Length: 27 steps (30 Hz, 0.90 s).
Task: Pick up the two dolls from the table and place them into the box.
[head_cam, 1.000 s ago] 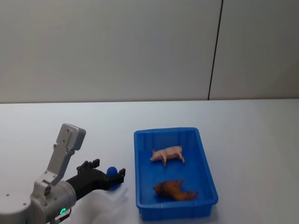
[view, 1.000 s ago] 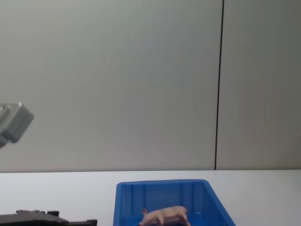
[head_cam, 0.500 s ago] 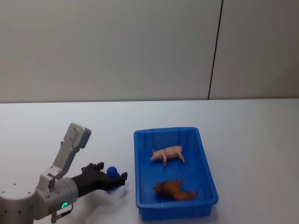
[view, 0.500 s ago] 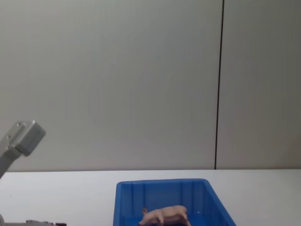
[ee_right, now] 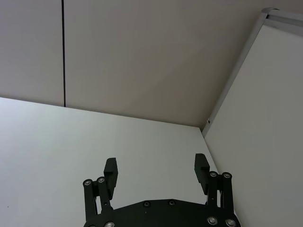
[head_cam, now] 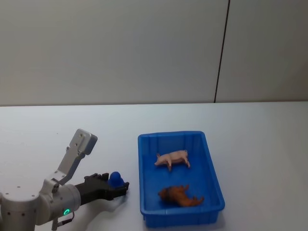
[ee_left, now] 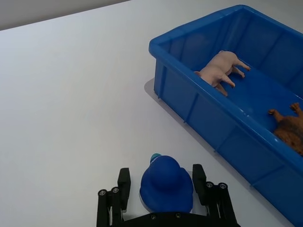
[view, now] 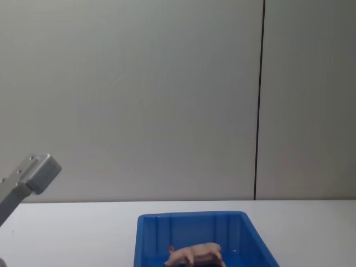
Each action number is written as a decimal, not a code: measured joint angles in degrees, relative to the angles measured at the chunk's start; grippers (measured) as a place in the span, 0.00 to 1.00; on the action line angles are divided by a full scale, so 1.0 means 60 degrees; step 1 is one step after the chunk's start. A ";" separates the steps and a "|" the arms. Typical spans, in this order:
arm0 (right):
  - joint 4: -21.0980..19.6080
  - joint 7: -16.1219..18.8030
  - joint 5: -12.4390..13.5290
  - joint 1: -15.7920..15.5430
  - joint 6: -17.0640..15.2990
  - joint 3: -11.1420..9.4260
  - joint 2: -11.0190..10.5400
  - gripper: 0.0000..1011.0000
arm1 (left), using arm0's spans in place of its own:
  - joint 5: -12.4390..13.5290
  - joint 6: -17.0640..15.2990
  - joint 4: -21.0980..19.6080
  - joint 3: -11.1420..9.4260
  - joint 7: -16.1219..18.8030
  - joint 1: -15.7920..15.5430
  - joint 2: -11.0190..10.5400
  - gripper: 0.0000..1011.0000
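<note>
The blue box [head_cam: 171,135] stands on the white table [head_cam: 72,130]. Inside it lie a pale-pink pig doll [head_cam: 172,158] toward the far end and a reddish-brown fuzzy doll [head_cam: 180,196] at the near end. The left wrist view shows the same pig [ee_left: 218,70] and brown doll [ee_left: 289,130] in the box [ee_left: 199,101]. Left of the box, a small round blue toy [head_cam: 114,179] rests on the table. My left gripper [head_cam: 115,185] is low around it, open, one finger on each side of the toy [ee_left: 165,187]. My right gripper [ee_right: 156,168] hangs open and holds nothing.
A grey panelled wall with a dark vertical seam [head_cam: 221,53] stands behind the table. The left arm's grey wrist block [view: 36,172] rises at the chest view's left edge. Bare tabletop surrounds the box [view: 189,222], where the pig [view: 194,255] shows.
The left arm has sunk lower, bringing its fingers down around the blue toy, which has stayed in place. The dolls in the box have not moved.
</note>
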<state>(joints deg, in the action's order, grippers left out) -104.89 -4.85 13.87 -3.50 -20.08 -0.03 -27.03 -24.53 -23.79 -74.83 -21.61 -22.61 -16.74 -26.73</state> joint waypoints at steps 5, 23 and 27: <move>0.0000 -0.0004 0.0000 -0.0005 0.0001 -0.0003 -0.0003 0.99 | 0.0050 -0.0062 0.0057 -0.0004 -0.0031 -0.0042 0.0015 0.71; 0.0001 -0.0008 -0.0001 -0.0007 0.0001 -0.0004 -0.0003 0.99 | -0.0081 -0.0024 -0.0582 0.0056 0.0588 0.0228 -0.0132 0.50; 0.0001 -0.0008 -0.0001 -0.0007 0.0001 -0.0003 -0.0003 0.99 | -0.0172 0.0064 -0.1031 0.0135 0.0983 0.0379 -0.0251 0.47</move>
<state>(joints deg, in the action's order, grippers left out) -104.88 -4.89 13.86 -3.54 -20.08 -0.05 -27.05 -25.56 -23.40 -81.02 -20.80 -16.71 -14.47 -28.23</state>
